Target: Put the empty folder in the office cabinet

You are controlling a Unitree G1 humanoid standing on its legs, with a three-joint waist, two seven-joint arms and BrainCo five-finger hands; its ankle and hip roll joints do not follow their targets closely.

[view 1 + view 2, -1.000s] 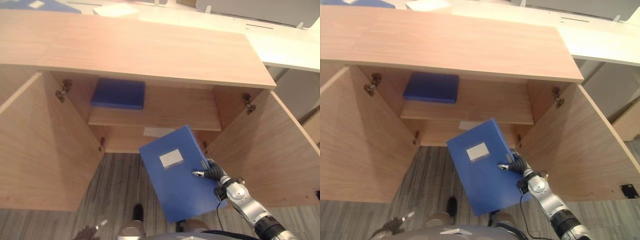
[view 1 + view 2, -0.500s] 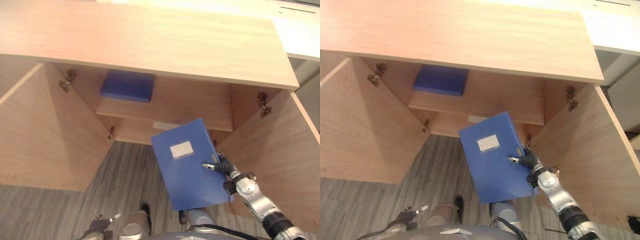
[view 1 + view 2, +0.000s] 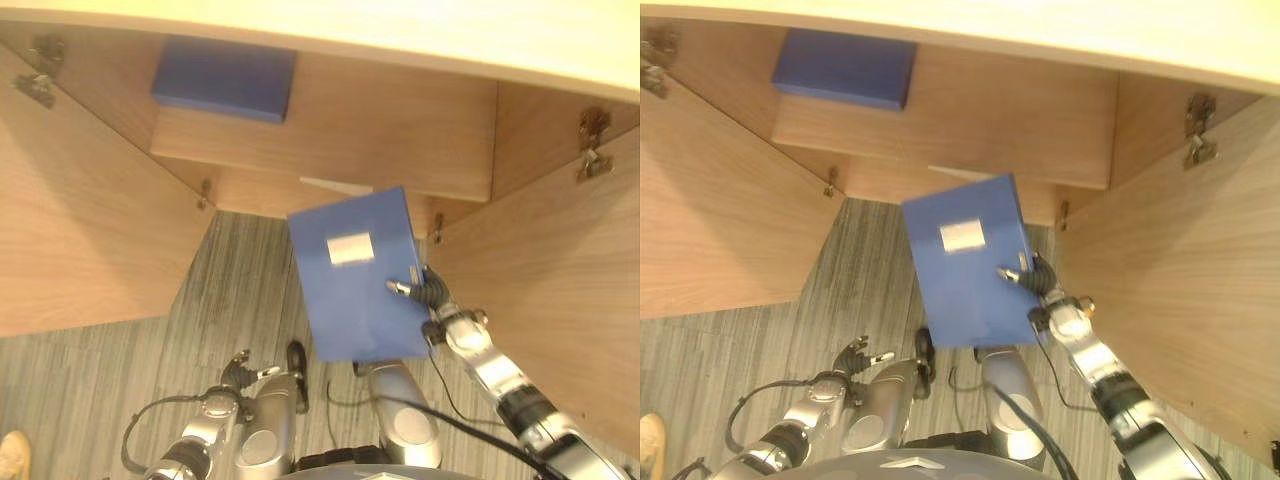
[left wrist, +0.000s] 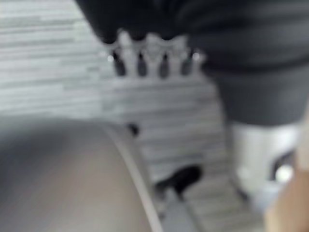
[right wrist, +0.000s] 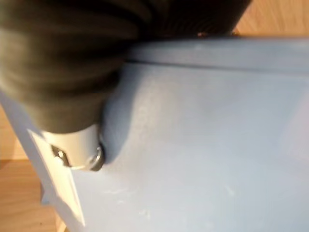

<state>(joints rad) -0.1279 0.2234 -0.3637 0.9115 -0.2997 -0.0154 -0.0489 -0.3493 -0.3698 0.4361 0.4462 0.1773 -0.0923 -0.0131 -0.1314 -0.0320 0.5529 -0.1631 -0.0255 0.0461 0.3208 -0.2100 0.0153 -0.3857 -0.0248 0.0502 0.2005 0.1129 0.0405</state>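
Observation:
My right hand [image 3: 432,295] is shut on a blue folder [image 3: 350,280] with a white label, thumb on its front face and fingers behind its right edge. The folder hangs tilted above the floor, its upper edge just in front of the lower opening of the wooden office cabinet [image 3: 330,150]. The right wrist view has the folder's blue face [image 5: 203,145] close up against the hand. My left hand [image 3: 240,372] hangs low at the lower left, fingers relaxed and empty.
A second blue folder [image 3: 225,78] lies flat on the cabinet's upper shelf, at its left. Both cabinet doors stand wide open, the left door [image 3: 80,220] and the right door [image 3: 560,270]. A white sheet [image 3: 335,186] lies in the lower compartment. A light shoe [image 3: 12,455] is at the lower left corner.
The camera has tipped down and moved closer, so the cabinet's top has mostly left the picture. The folder stays in my right hand, slightly nearer the lower opening. My left hand shows more fully.

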